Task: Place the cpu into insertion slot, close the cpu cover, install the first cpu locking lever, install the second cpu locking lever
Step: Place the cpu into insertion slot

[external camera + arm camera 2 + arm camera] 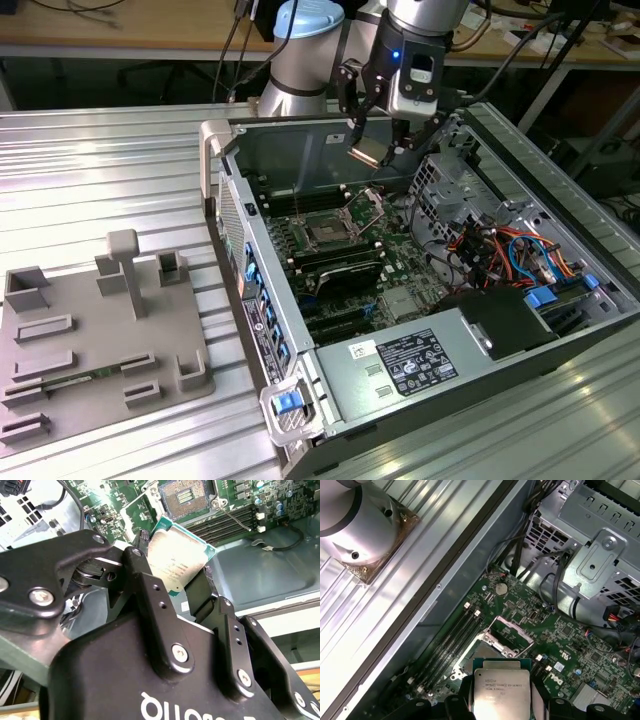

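Observation:
My gripper (372, 150) hangs above the open computer case, shut on the cpu (366, 153). In the second wrist view the cpu (175, 562) shows its silver top and green edge, clamped between the two black fingers (145, 587). Below it on the green motherboard lies the insertion slot (326, 231), dark, square and uncovered. The cpu cover (366, 207) stands raised on its hinge beside the slot. In the first wrist view the cpu (501, 692) hovers just short of the cpu cover (509, 632). A thin locking lever (235, 517) stands free next to the insertion slot (184, 495).
Black memory slots (335, 262) run beside the socket. A metal drive cage (445, 180) and coloured cables (500, 250) crowd the exterior view's right. The power supply (400, 365) fills the case's near end. A grey fixture plate (100, 340) lies on the table at the exterior view's left.

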`<state>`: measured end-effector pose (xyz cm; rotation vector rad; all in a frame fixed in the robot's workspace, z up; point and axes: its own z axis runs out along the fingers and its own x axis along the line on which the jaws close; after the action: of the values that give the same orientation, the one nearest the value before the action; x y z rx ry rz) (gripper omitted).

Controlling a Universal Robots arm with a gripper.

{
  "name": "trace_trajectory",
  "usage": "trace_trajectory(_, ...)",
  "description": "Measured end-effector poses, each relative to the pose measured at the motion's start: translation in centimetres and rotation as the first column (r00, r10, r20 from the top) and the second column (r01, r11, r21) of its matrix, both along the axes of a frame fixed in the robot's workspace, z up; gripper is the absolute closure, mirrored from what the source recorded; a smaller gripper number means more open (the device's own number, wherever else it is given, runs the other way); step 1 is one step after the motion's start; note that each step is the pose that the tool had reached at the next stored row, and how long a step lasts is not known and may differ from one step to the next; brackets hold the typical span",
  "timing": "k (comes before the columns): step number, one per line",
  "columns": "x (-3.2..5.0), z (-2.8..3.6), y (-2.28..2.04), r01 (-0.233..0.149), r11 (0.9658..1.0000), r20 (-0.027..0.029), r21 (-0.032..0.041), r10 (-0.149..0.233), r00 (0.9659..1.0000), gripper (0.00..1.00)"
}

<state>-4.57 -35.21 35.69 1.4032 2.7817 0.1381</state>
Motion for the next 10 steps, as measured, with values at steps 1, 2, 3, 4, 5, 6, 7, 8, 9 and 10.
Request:
trace_trajectory(1,0.00,0.00,0.00,0.003,1.0000,0.0000,0.0000,-0.003,1.0000,0.45)
trace_trajectory(2,0.00,0.00,0.00,0.006,1.0000,0.0000,0.0000,-0.006,1.0000,0.45)
trace_trajectory(3,0.00,0.00,0.00,0.010,0.9999,0.0000,0.0000,-0.010,0.9999,0.45)
trace_trajectory(4,0.00,-0.01,0.00,0.013,0.9999,0.0000,0.0000,-0.013,0.9999,0.45)
trace_trajectory(5,0.00,0.00,0.00,0.017,0.9999,0.0000,0.0000,-0.017,0.9999,0.45)
trace_trajectory(6,0.00,-0.01,0.00,0.021,0.9998,0.0000,0.0000,-0.021,0.9998,0.45)
trace_trajectory(7,0.00,-0.01,0.00,0.025,0.9997,0.0000,0.0000,-0.025,0.9997,0.45)
trace_trajectory(8,0.00,-0.01,0.00,0.029,0.9996,0.0000,0.0000,-0.029,0.9996,0.45)
trace_trajectory(9,0.00,-0.01,0.00,0.036,0.9994,0.0000,-0.0001,-0.036,0.9994,0.45)
trace_trajectory(10,0.00,-0.02,0.00,0.040,0.9992,0.0000,0.0000,-0.040,0.9992,0.45)
